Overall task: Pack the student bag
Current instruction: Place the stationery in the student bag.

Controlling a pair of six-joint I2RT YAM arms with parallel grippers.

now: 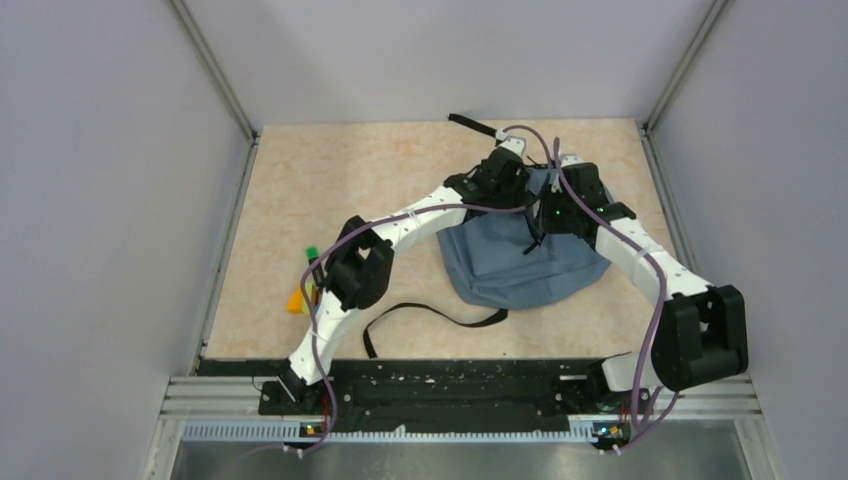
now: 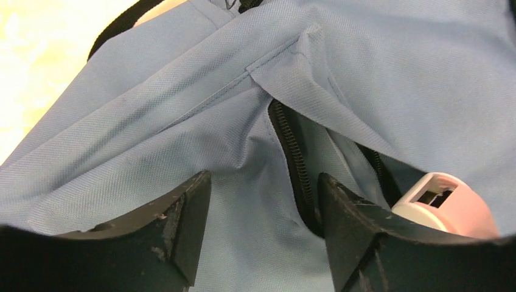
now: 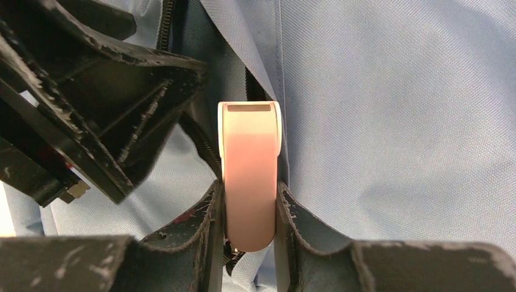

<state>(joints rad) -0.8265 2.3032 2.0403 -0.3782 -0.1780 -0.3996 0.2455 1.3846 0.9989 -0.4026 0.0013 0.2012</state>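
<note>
The blue-grey student bag (image 1: 500, 265) lies on the right half of the table with its zip opening (image 2: 292, 152) at the far end. My left gripper (image 2: 263, 182) is open, its jaws straddling the bag's fabric beside the zip; in the top view it is at the bag's far edge (image 1: 500, 175). My right gripper (image 3: 248, 207) is shut on a flat pink and white object (image 3: 248, 158) and holds it at the zip opening, close beside the left gripper (image 3: 91, 121). The pink object also shows in the left wrist view (image 2: 447, 204). In the top view the right gripper (image 1: 555, 210) is over the bag's top.
Small items, one green-capped and one orange (image 1: 303, 285), lie at the table's left edge, partly behind the left arm. A long black strap (image 1: 430, 315) trails toward the near edge. Another strap (image 1: 470, 123) lies at the far edge. Grey walls enclose the table.
</note>
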